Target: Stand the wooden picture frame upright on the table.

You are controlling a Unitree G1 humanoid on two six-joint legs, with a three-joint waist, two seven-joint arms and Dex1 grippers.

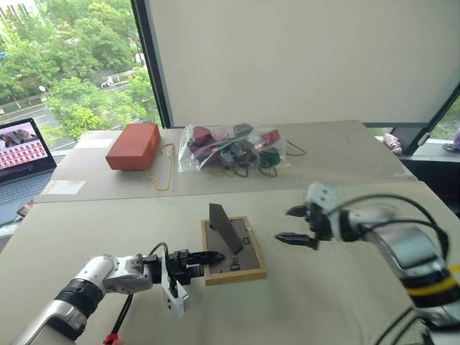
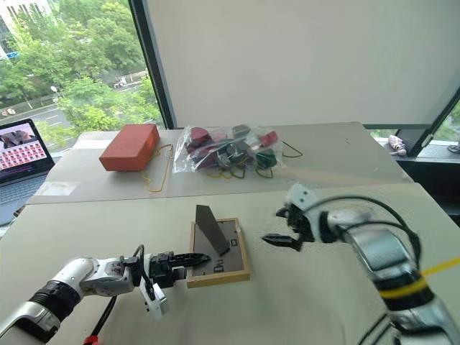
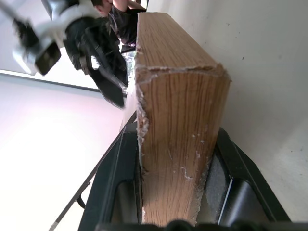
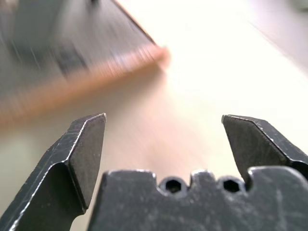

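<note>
Left claw (image 1: 213,257) is clamped on the near left edge of the wooden picture frame (image 1: 233,251), one finger on each face of the light-wood border, as I see close up in the left wrist view (image 3: 178,144). I read the frame as lying back-up on the bench (image 1: 338,302), its dark back panel facing up and its black easel stand (image 1: 225,228) raised from it at a tilt. My right claw (image 1: 293,224) hangs above the bench just to the right of the frame, clear of it, its two black fingers spread wide with nothing between them; the right wrist view shows the same gap (image 4: 163,144) and a blurred corner of the frame beyond. Behind the frame, on the far bench section, sit an orange-red block (image 1: 134,146) and a clear bag of mixed items (image 1: 233,148). Far left of the frame stands an open laptop (image 1: 21,151).
</note>
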